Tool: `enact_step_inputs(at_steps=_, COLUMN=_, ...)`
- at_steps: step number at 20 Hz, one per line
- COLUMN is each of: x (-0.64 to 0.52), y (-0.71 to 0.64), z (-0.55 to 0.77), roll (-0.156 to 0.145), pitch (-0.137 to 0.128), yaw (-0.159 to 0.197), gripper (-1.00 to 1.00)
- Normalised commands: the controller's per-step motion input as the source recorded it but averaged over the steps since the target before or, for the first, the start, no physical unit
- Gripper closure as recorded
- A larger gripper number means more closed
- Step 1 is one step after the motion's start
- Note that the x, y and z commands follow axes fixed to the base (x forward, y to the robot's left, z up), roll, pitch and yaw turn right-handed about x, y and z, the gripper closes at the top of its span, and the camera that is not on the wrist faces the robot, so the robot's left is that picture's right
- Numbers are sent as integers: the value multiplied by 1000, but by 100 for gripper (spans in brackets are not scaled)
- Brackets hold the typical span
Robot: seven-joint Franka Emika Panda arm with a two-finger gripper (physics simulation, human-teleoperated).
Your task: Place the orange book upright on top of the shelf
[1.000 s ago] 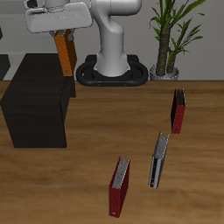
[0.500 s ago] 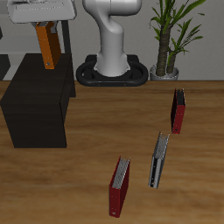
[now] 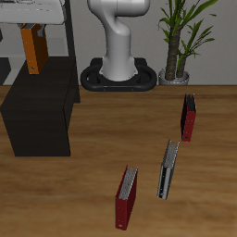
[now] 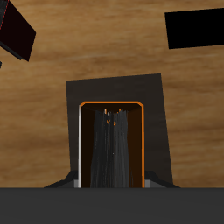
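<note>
My gripper (image 3: 35,28) is shut on the orange book (image 3: 34,51), which hangs upright from it above the back part of the black shelf (image 3: 42,106). The book's lower edge is a little above the shelf top. In the wrist view the orange book (image 4: 111,144) shows edge-on between my fingers, with the shelf top (image 4: 114,92) under it.
Two dark red books stand on the table, one near the front edge (image 3: 126,196) and one farther back (image 3: 189,118). A grey-black book (image 3: 168,168) stands between them. A potted plant (image 3: 180,42) stands by the robot base (image 3: 120,74).
My gripper has carried the orange book sideways, away from the robot base, to a place over the shelf. The books on the table have not moved.
</note>
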Motion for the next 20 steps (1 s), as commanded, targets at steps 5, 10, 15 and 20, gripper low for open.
enact_step_inputs(at_steps=5, x=45, y=-112, z=-57, roll=39, pitch=23, yaw=-29, gripper=100)
enact_step_inputs(at_steps=10, x=50, y=-53, z=-158, roll=43, pitch=33, yaw=-18, gripper=100)
enact_step_inputs(at_steps=15, x=15, y=90, z=-179, roll=42, pitch=37, yaw=-25, gripper=100)
enact_step_inputs(at_steps=20, x=106, y=20, z=-177, roll=-8, pitch=18, yaw=3, gripper=100)
